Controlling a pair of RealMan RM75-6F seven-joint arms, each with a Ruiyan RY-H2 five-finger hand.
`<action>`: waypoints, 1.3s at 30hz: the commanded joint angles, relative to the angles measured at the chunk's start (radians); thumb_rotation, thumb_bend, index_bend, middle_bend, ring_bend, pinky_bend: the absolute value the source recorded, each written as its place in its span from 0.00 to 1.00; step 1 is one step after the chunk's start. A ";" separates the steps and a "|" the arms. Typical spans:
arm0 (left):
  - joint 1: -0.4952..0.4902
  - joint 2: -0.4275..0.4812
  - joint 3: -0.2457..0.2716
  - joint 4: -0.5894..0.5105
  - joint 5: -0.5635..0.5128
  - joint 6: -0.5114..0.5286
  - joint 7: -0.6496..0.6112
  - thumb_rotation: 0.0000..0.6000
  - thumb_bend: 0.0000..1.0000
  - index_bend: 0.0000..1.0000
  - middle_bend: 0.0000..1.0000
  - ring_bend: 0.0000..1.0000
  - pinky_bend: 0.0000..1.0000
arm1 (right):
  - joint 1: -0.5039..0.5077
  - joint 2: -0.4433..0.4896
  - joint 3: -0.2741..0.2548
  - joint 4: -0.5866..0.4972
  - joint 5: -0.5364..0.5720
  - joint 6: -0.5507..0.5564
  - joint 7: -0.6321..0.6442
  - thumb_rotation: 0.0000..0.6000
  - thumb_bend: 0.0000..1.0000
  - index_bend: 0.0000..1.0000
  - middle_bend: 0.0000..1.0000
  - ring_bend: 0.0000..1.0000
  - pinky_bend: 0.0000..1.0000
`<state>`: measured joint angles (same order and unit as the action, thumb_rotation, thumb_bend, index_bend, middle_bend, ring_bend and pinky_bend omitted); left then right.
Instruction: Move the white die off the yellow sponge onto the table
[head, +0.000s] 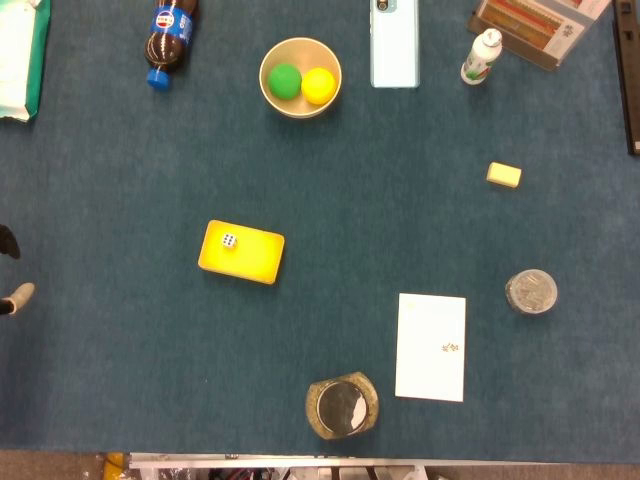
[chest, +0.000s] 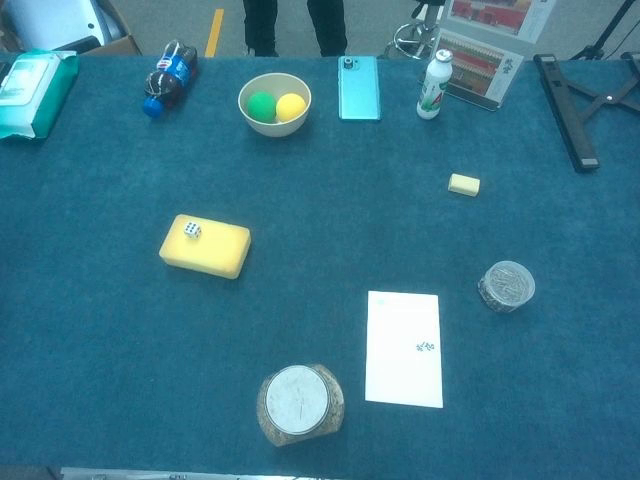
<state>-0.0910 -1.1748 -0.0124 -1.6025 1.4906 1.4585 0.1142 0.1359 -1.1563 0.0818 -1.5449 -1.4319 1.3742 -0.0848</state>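
Note:
The white die (head: 229, 240) (chest: 192, 230) sits on the left part of the yellow sponge (head: 250, 257) (chest: 215, 250), which lies flat on the blue table left of centre. Only a dark tip and a beige tip of my left hand (head: 12, 270) poke in at the left edge of the head view, well to the left of the sponge and touching nothing I can see. Too little of that hand shows to read its fingers. The chest view shows no hand. My right hand appears in neither view.
A cream bowl (head: 298, 103) with a green and a yellow ball, a cola bottle (head: 168, 32), a phone (head: 394, 45) and a white bottle (head: 481, 56) line the far side. A white card (head: 431, 347), two lidded jars (head: 342, 407) (head: 530, 291) and a small yellow block (head: 503, 175) lie to the right.

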 joint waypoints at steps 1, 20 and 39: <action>0.006 0.004 0.004 -0.002 0.001 0.005 -0.001 1.00 0.04 0.54 0.52 0.37 0.60 | 0.002 -0.004 -0.004 0.007 -0.004 -0.005 0.009 1.00 0.00 0.51 0.43 0.37 0.40; -0.041 0.034 0.051 -0.044 0.075 -0.089 -0.037 1.00 0.04 0.49 0.45 0.36 0.60 | 0.045 -0.012 0.000 0.040 -0.009 -0.062 0.061 1.00 0.00 0.51 0.43 0.37 0.40; -0.240 -0.071 0.026 -0.071 0.178 -0.281 -0.083 1.00 0.06 0.45 0.13 0.06 0.21 | 0.203 0.065 0.041 -0.068 -0.017 -0.226 -0.002 1.00 0.00 0.51 0.39 0.37 0.40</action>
<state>-0.3171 -1.2281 0.0228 -1.6798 1.6688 1.1881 0.0285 0.3310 -1.0962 0.1176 -1.6063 -1.4537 1.1552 -0.0799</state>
